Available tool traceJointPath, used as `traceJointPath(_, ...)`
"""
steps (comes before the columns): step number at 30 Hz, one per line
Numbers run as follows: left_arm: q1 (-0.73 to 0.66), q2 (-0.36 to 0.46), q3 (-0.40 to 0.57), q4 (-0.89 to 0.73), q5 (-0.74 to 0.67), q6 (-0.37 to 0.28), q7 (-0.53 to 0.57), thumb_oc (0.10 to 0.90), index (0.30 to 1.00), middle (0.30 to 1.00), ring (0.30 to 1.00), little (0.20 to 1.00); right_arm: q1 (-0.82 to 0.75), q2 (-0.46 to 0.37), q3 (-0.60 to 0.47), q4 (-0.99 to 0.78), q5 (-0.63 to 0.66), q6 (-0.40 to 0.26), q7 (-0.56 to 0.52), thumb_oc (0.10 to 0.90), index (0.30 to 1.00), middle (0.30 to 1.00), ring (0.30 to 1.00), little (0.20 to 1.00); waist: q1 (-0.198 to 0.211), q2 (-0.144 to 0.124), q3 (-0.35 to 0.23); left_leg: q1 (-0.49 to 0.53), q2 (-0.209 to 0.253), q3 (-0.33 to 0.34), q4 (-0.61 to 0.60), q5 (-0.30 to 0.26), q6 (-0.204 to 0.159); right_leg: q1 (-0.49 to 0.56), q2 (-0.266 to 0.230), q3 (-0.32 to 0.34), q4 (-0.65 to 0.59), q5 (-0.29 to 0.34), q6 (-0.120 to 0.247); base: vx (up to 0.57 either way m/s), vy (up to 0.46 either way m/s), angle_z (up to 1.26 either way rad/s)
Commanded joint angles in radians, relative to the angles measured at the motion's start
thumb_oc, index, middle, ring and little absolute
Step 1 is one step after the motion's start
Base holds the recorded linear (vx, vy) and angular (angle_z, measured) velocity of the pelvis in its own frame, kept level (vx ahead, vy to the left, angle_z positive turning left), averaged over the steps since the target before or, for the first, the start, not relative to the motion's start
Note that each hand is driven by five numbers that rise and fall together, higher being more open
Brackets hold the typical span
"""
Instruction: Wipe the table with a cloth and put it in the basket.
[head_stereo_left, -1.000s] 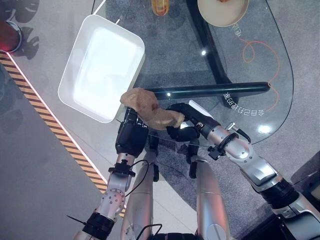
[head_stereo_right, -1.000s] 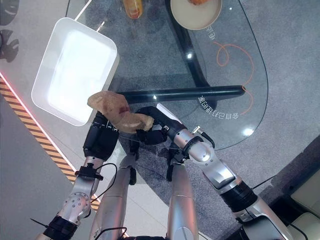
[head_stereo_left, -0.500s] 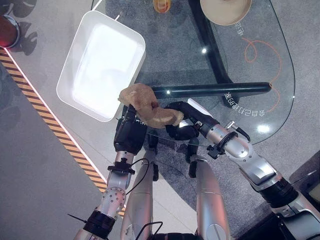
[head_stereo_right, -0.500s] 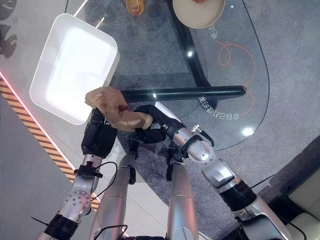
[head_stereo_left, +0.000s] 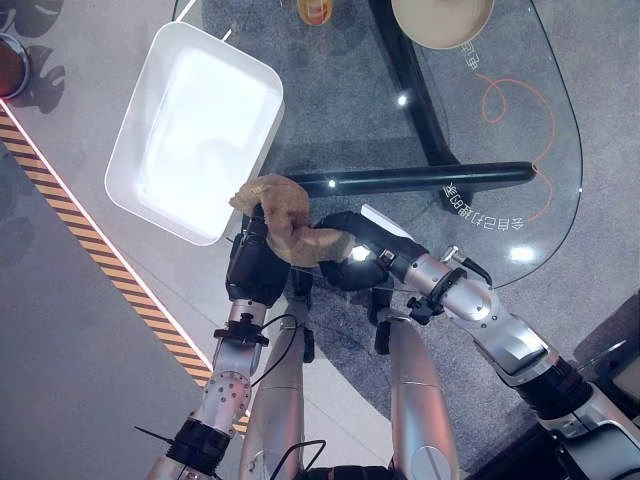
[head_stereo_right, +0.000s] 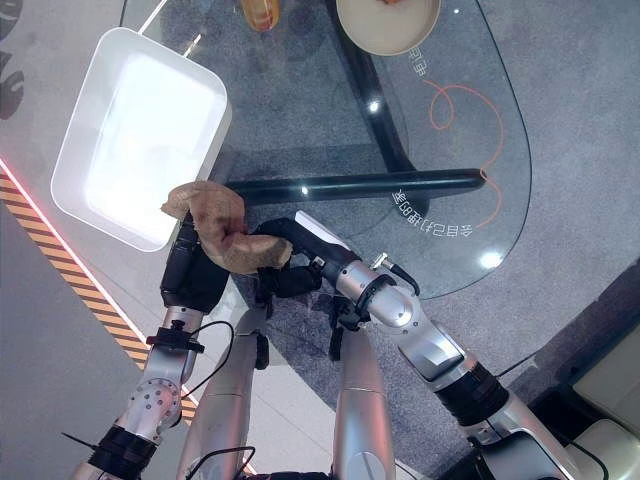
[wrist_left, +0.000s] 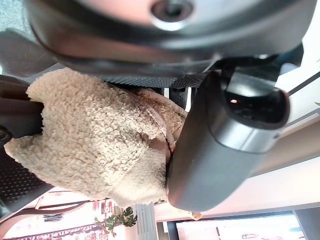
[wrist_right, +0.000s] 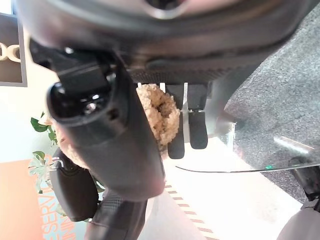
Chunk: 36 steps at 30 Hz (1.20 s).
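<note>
Both the left hand (head_stereo_left: 258, 265) and right hand (head_stereo_left: 352, 262) clutch the cloth (head_stereo_left: 285, 220) beside the white basket (head_stereo_left: 190, 125), not yet dropped in.

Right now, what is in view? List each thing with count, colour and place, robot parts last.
fluffy tan cloth: one, held between both hands at the table's near edge.
white rectangular plastic basket: one, on the table's left end.
oval glass table: one, clear, black frame beneath.
beige round bowl: one, far side.
orange item: one, far edge, kind unclear.
left hand: dark, curled on the cloth.
right hand: dark, gripping the cloth's other end.
</note>
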Motion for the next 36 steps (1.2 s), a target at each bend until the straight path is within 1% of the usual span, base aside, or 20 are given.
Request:
traceJointPath(1,-0.082,-0.017,0.008,-0.222,0.092,-0.004,-0.175,0.1,0.3,0.3,0.3,0.2,0.012,0.001,0.03,-0.083,-0.032,-0.051,0.027,0.1,0.3,0.3,0.3,0.2,0.017,-0.016,-0.027,-0.011,-0.089,0.054,0.145,-0.156,0.048,0.02,0.078,-0.003,-0.187,0.146,0.001,0.0,0.0,0.0)
traceJointPath(5,-0.082,-0.022,0.007,-0.221,0.091,-0.005,-0.171,0.1,0.3,0.3,0.3,0.2,0.016,0.012,0.022,-0.079,-0.025,-0.055,-0.014,0.1,0.3,0.3,0.3,0.2,0.016,-0.015,-0.027,-0.013,-0.089,0.057,0.146,-0.157,0.049,0.017,0.079,-0.003,-0.185,0.147,0.001,0.0,0.0,0.0)
traceJointPath(7,-0.078,-0.023,0.006,-0.224,0.088,-0.008,-0.168,0.1,0.3,0.3,0.3,0.2,0.02,0.019,0.012,-0.079,-0.008,-0.055,-0.062,0.1,0.3,0.3,0.3,0.2,0.016,-0.015,-0.027,-0.014,-0.089,0.059,0.146,-0.158,0.05,0.016,0.08,-0.002,-0.185,0.146,0.001,0.0,0.0,0.0)
traceJointPath(8,-0.078,-0.024,0.003,-0.226,0.086,-0.013,-0.166,0.1,0.3,0.3,0.3,0.2,0.022,0.026,0.007,-0.077,0.001,-0.059,-0.094,0.328,0.495,0.495,0.495,0.428,0.015,-0.015,-0.027,-0.013,-0.088,0.059,0.146,-0.158,0.05,0.015,0.08,-0.002,-0.184,0.146,0.002,0.0,0.0,0.0)
traceJointPath(9,-0.076,-0.026,0.002,-0.227,0.088,-0.017,-0.166,0.1,0.3,0.3,0.3,0.2,0.028,0.035,0.001,-0.075,0.002,-0.067,-0.12,0.8,0.9,0.9,0.9,0.9,0.014,-0.015,-0.027,-0.013,-0.088,0.06,0.145,-0.159,0.05,0.015,0.081,-0.001,-0.185,0.146,0.002,0.0,0.0,0.0)
traceJointPath(14,-0.068,-0.044,0.006,-0.226,0.098,-0.038,-0.162,0.1,0.3,0.3,0.3,0.2,0.063,0.072,-0.034,-0.082,-0.006,-0.095,-0.179,0.8,0.9,0.9,0.9,0.9,0.008,-0.016,-0.027,-0.011,-0.087,0.065,0.144,-0.162,0.052,0.016,0.082,-0.002,-0.186,0.145,0.002,0.0,0.0,0.0)
traceJointPath(17,-0.062,-0.045,0.015,-0.226,0.098,-0.051,-0.163,0.1,0.3,0.3,0.3,0.2,0.075,0.077,-0.051,-0.087,-0.007,-0.095,-0.191,0.8,0.9,0.9,0.9,0.9,0.006,-0.015,-0.027,-0.011,-0.087,0.066,0.145,-0.164,0.052,0.015,0.082,-0.003,-0.185,0.145,0.002,0.0,0.0,0.0)
traceJointPath(20,-0.056,-0.047,0.028,-0.224,0.103,-0.072,-0.165,0.1,0.3,0.3,0.3,0.2,0.088,0.076,-0.063,-0.089,-0.013,-0.096,-0.208,0.8,0.9,0.9,0.9,0.9,0.005,-0.013,-0.027,-0.012,-0.085,0.07,0.148,-0.165,0.052,0.015,0.081,-0.002,-0.183,0.143,0.001,0.0,0.0,0.0)
traceJointPath(22,-0.052,-0.047,0.049,-0.217,0.129,-0.107,-0.15,0.1,0.3,0.3,0.3,0.2,0.105,0.079,-0.08,-0.088,-0.015,-0.099,-0.221,0.8,0.9,0.9,0.9,0.9,0.003,-0.012,-0.027,-0.014,-0.083,0.073,0.149,-0.167,0.052,0.011,0.082,0.0,-0.18,0.142,0.0,0.0,0.0,0.0)
traceJointPath(23,-0.051,-0.047,0.052,-0.216,0.136,-0.111,-0.145,0.1,0.3,0.3,0.3,0.2,0.107,0.079,-0.082,-0.088,-0.014,-0.099,-0.222,0.8,0.9,0.9,0.9,0.9,0.003,-0.011,-0.027,-0.014,-0.083,0.073,0.149,-0.167,0.051,0.011,0.082,0.0,-0.18,0.141,0.0,0.0,0.0,0.0)
traceJointPath(29,-0.061,-0.015,0.132,-0.186,0.235,-0.199,-0.067,0.1,0.3,0.3,0.3,0.2,0.134,0.074,-0.116,-0.076,0.022,-0.1,-0.223,0.8,0.9,0.9,0.9,0.9,0.0,-0.002,-0.027,-0.019,-0.08,0.075,0.161,-0.172,0.049,0.003,0.083,0.006,-0.166,0.132,-0.002,0.02,0.029,-0.01)
traceJointPath(34,-0.07,0.003,0.173,-0.181,0.292,-0.233,-0.004,0.1,0.3,0.3,0.3,0.2,0.154,0.073,-0.132,-0.071,0.029,-0.096,-0.216,0.8,0.9,0.9,0.9,0.9,-0.002,0.007,-0.027,-0.025,-0.08,0.074,0.169,-0.173,0.047,-0.004,0.083,0.01,-0.154,0.126,-0.004,0.02,0.048,-0.03)
traceJointPath(36,-0.076,0.008,0.195,-0.183,0.332,-0.249,0.049,0.1,0.3,0.3,0.3,0.2,0.167,0.077,-0.14,-0.065,0.022,-0.097,-0.212,0.8,0.9,0.9,0.9,0.9,-0.004,0.012,-0.027,-0.031,-0.079,0.073,0.172,-0.172,0.046,-0.01,0.083,0.014,-0.149,0.123,-0.005,0.02,0.064,-0.08)
